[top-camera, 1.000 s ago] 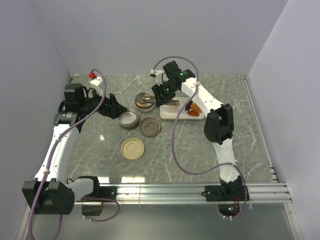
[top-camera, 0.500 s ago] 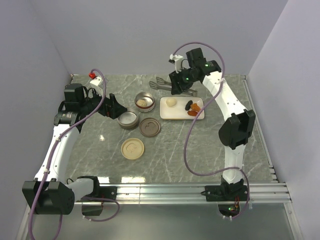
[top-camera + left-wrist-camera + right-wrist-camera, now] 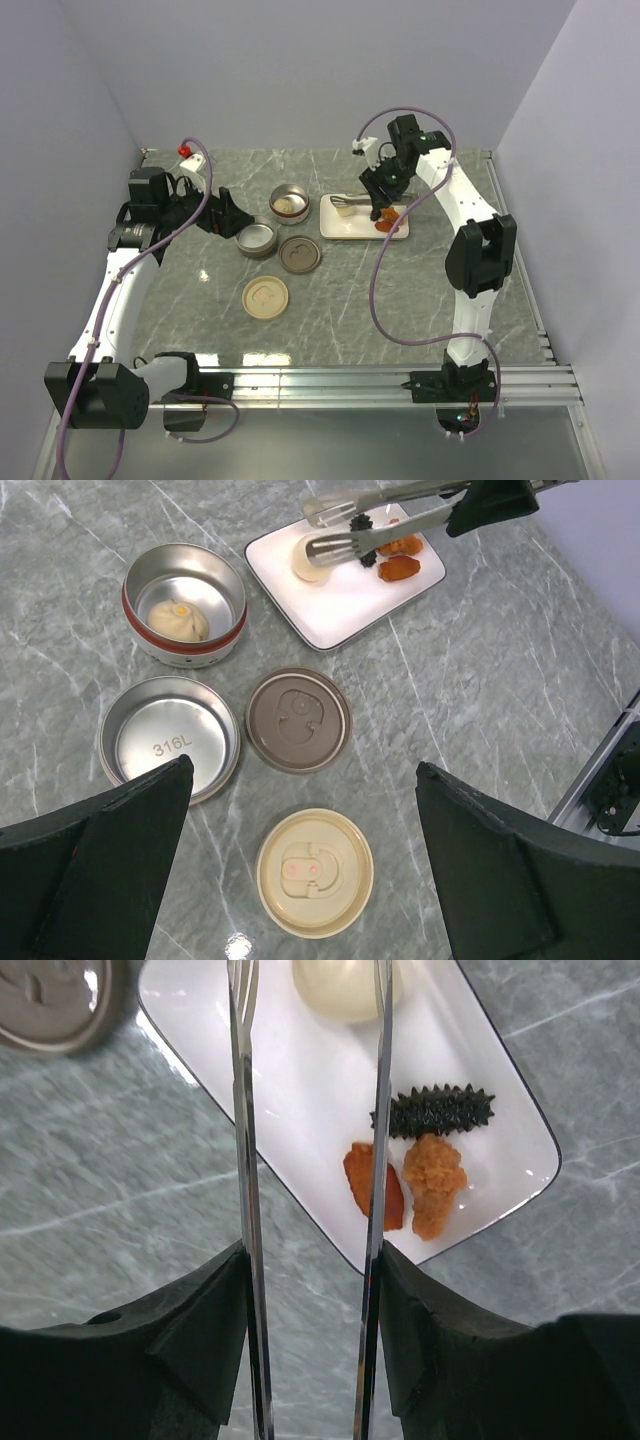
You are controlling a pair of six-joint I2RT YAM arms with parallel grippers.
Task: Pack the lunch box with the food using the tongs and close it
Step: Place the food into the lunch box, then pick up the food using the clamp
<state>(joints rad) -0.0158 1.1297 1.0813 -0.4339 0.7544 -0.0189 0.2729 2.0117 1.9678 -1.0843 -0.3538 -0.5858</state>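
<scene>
My right gripper [image 3: 385, 186] [image 3: 310, 1270] holds the silver tongs [image 3: 243, 1150] [image 3: 385, 522], one arm against each finger. The tongs' two arms stand apart, and their tips reach over the white plate [image 3: 290, 1070] [image 3: 352, 228] at a pale round ball [image 3: 345, 985] [image 3: 303, 562]. A black spiky lump [image 3: 435, 1110] and two orange chunks [image 3: 432, 1185] lie at the plate's right end. A second pale ball [image 3: 179, 619] sits in the red-banded lunch box bowl [image 3: 135, 575] [image 3: 276, 192]. My left gripper [image 3: 232, 215] [image 3: 305, 770] hangs open, high over the lids.
An empty steel bowl [image 3: 170, 742] [image 3: 256, 240] stands near the red-banded one. A brown lid [image 3: 298, 720] [image 3: 300, 254] and a cream lid [image 3: 314, 872] [image 3: 265, 297] lie flat on the marble table. A red button [image 3: 184, 149] sits at the back left corner.
My right arm has swung with the tongs from over the red-banded bowl, up toward the back, then down to the plate. A pale ball now lies in that bowl. The left arm has not moved.
</scene>
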